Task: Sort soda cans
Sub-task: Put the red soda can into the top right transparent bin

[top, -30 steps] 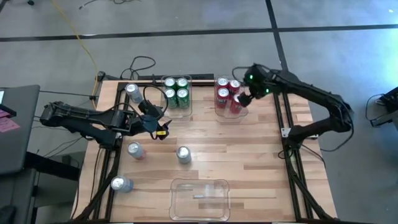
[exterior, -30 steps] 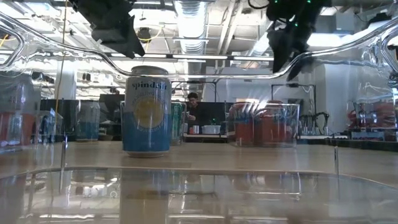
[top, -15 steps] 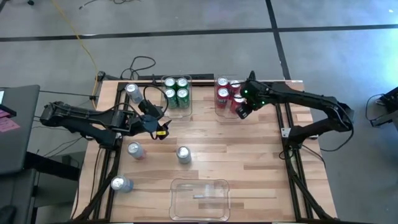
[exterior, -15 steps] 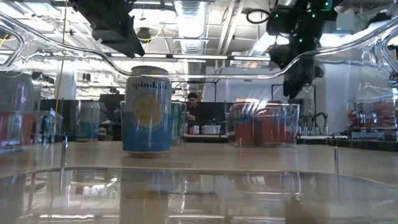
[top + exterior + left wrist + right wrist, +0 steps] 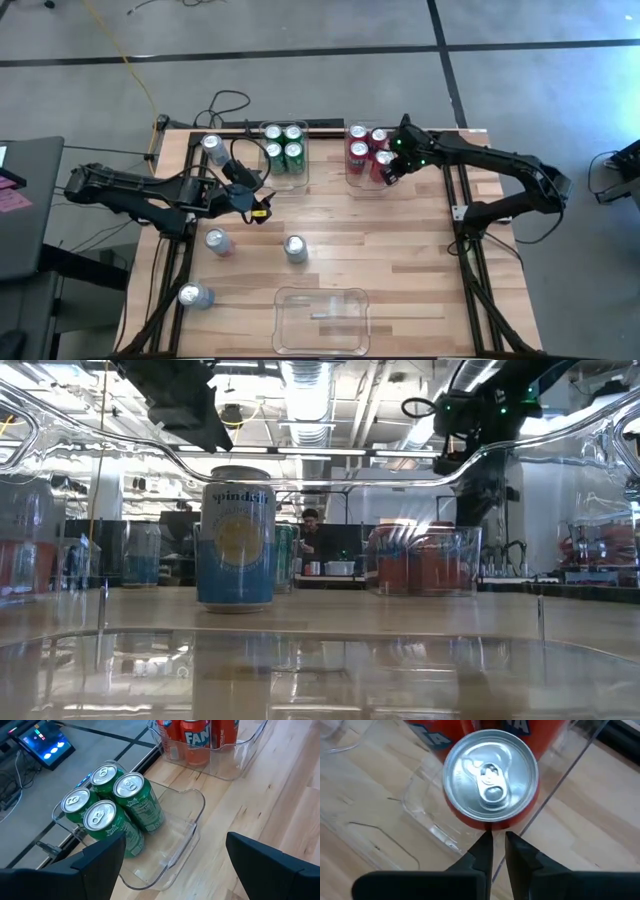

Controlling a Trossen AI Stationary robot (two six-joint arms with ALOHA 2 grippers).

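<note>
The right gripper [image 5: 498, 845] hung over the clear bin [image 5: 352, 183] of red cans [image 5: 358, 152] at the far right of the tabletop [image 5: 420, 250]. Its jaws stood nearly together, only a thin slit between them, and held nothing; their tips sat just above the rim of one red can [image 5: 491, 780] standing upright inside that bin.

The left gripper [image 5: 172, 852] waited over the tabletop's left side, jaws spread wide and empty, facing the other clear bin [image 5: 185, 835], where four green cans [image 5: 112, 810] stood upright in a tight cluster at its far end.

Four silver cans were outside any bin: one [image 5: 213, 148] near the far left corner, one [image 5: 217, 241] and another [image 5: 295, 248] towards the middle, and one [image 5: 193, 295] at the near left edge. A third clear bin [image 5: 322, 319] sat at the near edge.
</note>
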